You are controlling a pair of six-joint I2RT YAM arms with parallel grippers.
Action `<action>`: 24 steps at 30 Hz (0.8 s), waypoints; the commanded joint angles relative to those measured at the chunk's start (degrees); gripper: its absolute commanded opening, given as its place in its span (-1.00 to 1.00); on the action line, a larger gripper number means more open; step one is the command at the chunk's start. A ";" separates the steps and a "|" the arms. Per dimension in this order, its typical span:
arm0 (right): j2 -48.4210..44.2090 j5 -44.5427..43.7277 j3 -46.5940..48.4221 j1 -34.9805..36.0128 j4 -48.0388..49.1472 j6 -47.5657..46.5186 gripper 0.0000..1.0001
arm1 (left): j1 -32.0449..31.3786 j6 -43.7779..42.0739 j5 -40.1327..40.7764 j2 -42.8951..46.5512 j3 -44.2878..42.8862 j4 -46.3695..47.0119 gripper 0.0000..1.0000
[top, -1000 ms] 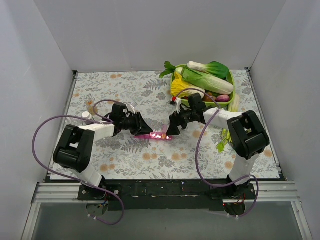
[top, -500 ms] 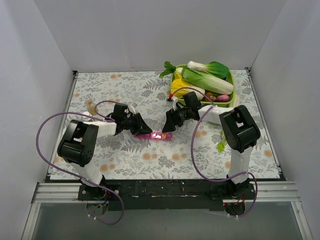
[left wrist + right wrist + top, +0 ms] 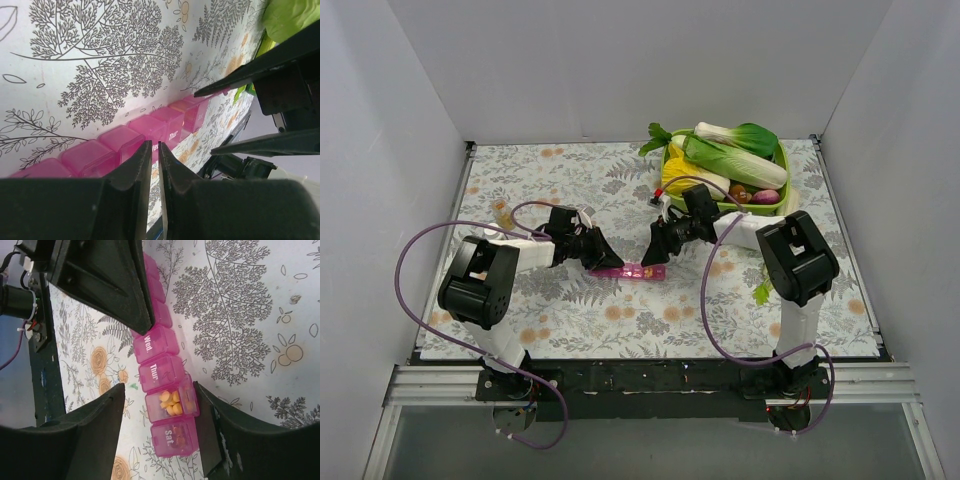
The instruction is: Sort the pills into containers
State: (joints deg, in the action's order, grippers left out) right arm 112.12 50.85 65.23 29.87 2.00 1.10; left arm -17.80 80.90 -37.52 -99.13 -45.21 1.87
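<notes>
Containers, one long translucent pink plastic pill-organizer strip (image 3: 630, 270) of lidded day compartments, lie flat on the floral-printed surface (image 3: 550, 170) between the two arms. Over the strip's left half sits the left gripper (image 3: 154, 150), jaws all but together with nothing between them. Further right, the Wed compartment (image 3: 155, 344) and Thur compartment (image 3: 160, 372) are closed and look empty. The next one stands open, holding small round orange pills (image 3: 170, 402), and more orange shows through the Sat compartment (image 3: 172, 437) at the end. The right gripper (image 3: 159, 390), jaws wide apart astride that end, has shifted slightly left along the strip over the last second and is closing, so a grasp is likely next
</notes>
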 commanded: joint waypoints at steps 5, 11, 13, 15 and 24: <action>-6.47 2.85 -2.65 1.24 0.55 -3.56 0.20 | -0.22 -1.36 7.46 -2.03 -0.14 -5.03 -0.80; -8.23 1.54 -4.59 3.35 -3.83 -7.51 0.15 | -0.22 -1.10 7.72 -2.38 -0.05 -4.77 -0.81; -7.53 1.10 -4.76 3.97 -5.94 -8.22 0.13 | -0.22 -1.10 7.55 -2.29 -0.05 -4.68 -0.81; -6.30 -0.92 -4.68 4.32 -7.18 -8.92 0.10 | -0.22 -1.01 7.55 -2.21 0.04 -4.59 -0.81; -3.74 -4.88 1.64 4.41 -16.23 -13.30 -0.11 | -0.22 -0.92 7.20 -2.03 0.12 -4.42 -0.82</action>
State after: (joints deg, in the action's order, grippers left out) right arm 108.12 48.97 63.11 34.26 -8.34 -7.77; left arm -17.80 81.71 -36.42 -99.44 -45.84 0.91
